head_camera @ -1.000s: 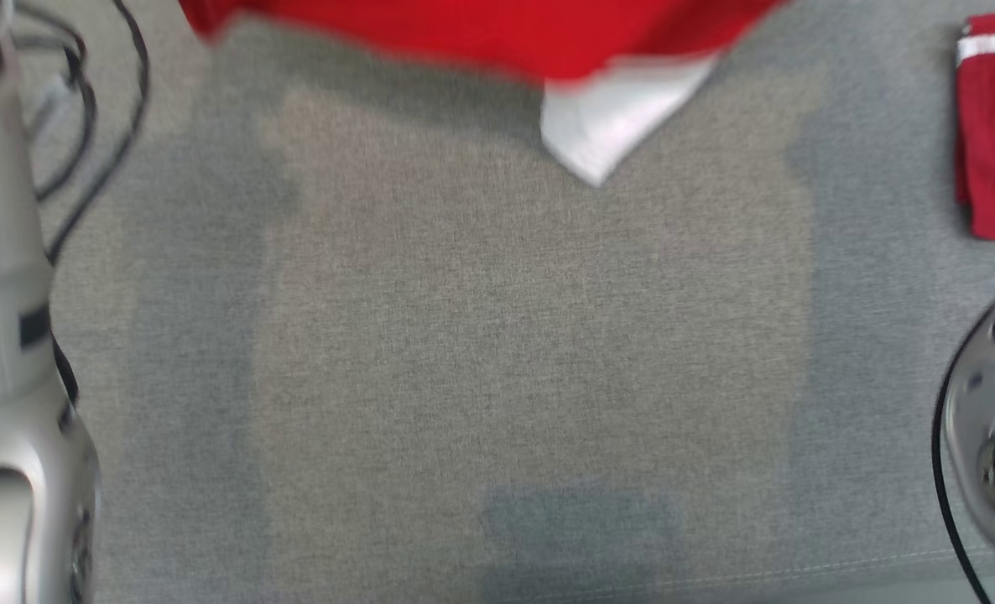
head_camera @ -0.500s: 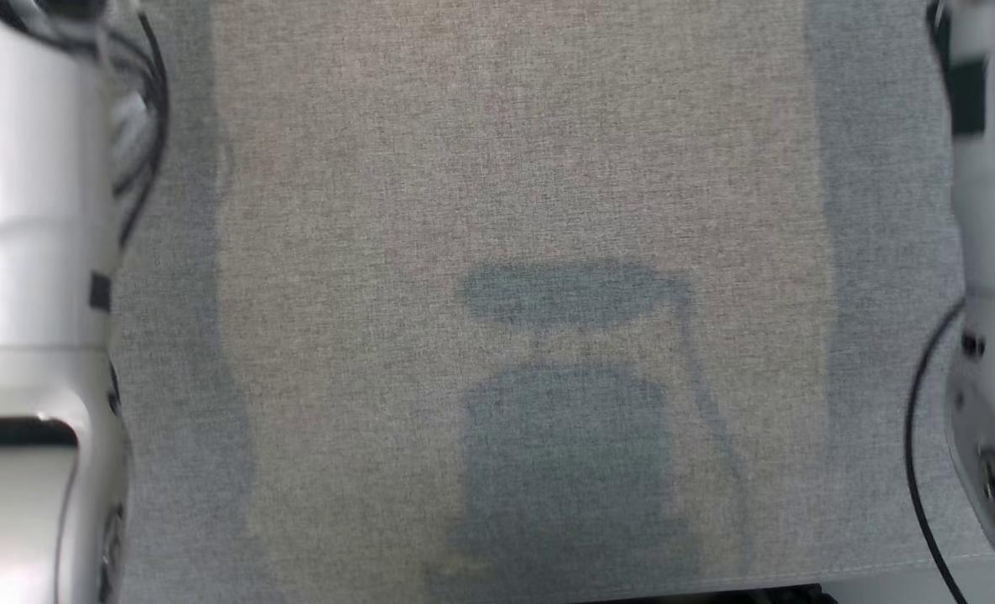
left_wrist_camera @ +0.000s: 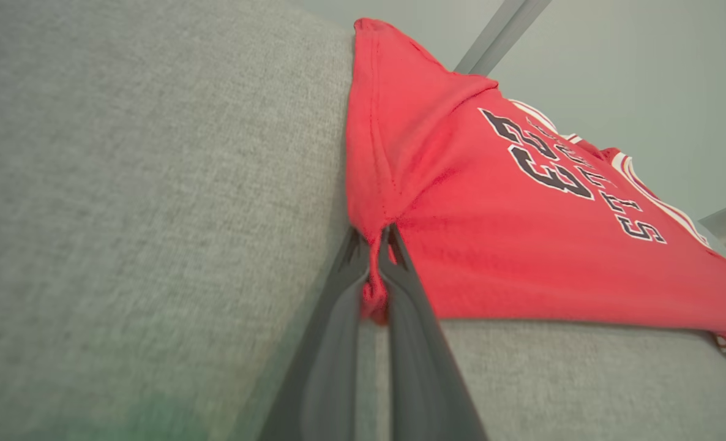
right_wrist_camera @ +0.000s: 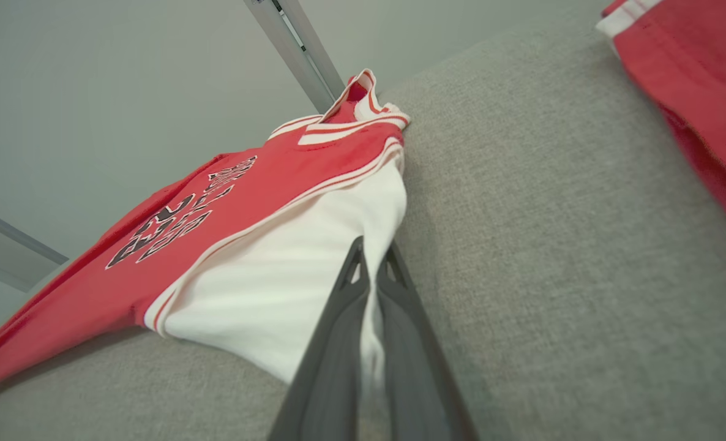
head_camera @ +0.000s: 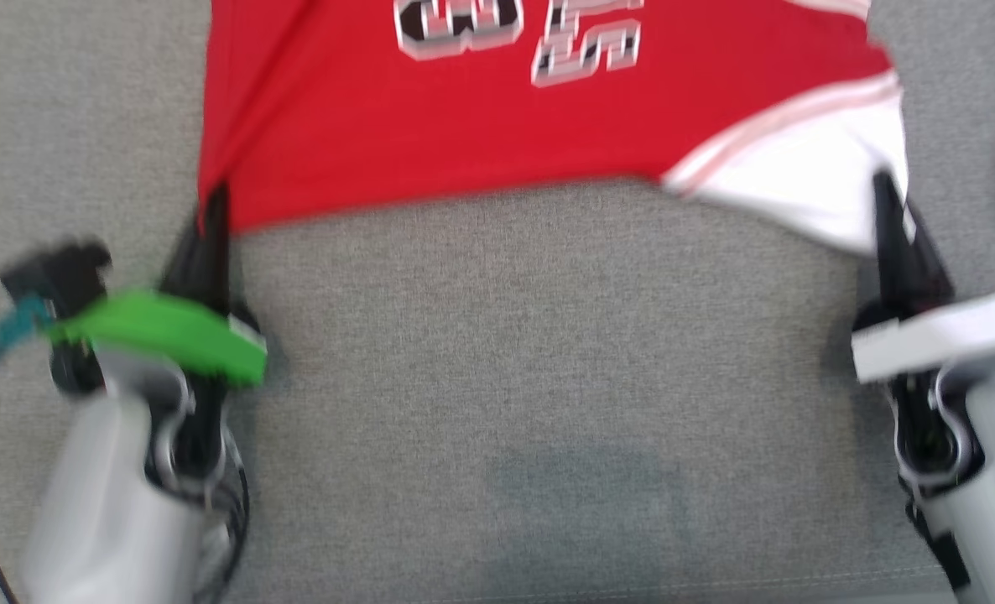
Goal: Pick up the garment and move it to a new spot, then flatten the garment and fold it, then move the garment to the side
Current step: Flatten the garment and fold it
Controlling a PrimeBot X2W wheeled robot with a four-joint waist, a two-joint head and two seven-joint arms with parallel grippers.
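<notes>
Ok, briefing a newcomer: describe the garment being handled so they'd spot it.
On the grey surface, look between the left gripper and right gripper. The red jersey pinched has block lettering and a white corner; the other red garment lies ungripped.

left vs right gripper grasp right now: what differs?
Left gripper pinches a bunched red corner of the jersey; right gripper pinches its white panel. Left wrist carries a green piece, right wrist a white piece. Shared: both jaws shut on the jersey's near edge, over the grey cloth surface.
</notes>
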